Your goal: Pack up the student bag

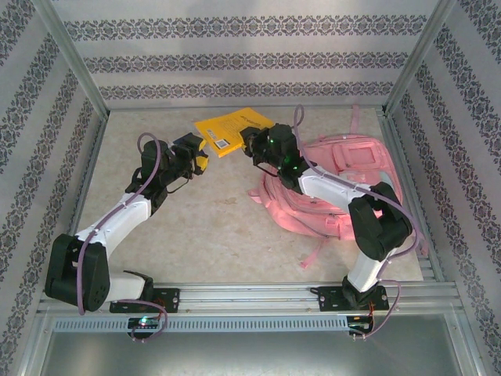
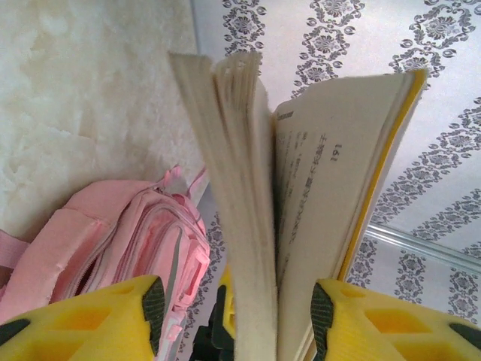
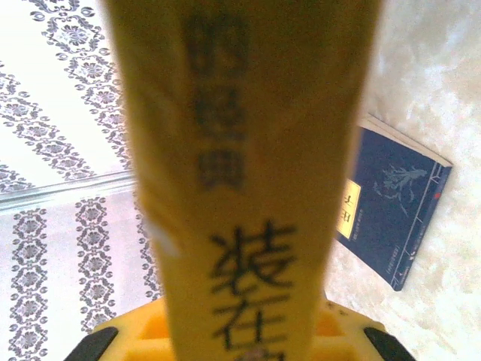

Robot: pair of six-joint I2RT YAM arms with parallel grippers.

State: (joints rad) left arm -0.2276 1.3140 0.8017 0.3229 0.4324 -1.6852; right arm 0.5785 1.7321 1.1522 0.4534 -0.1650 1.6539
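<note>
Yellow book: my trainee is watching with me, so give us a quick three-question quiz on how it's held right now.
1. True or false: the yellow book fans open between the left end effector's fingers.
2. What grips its spine? A: the right end effector. B: nothing, it lies flat.
3. Fill in: the second book, on the table, has a dark ____ cover.
Key: 1 true; 2 A; 3 blue.

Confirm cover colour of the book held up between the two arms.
Yellow. The book shows best in the top external view.
</note>
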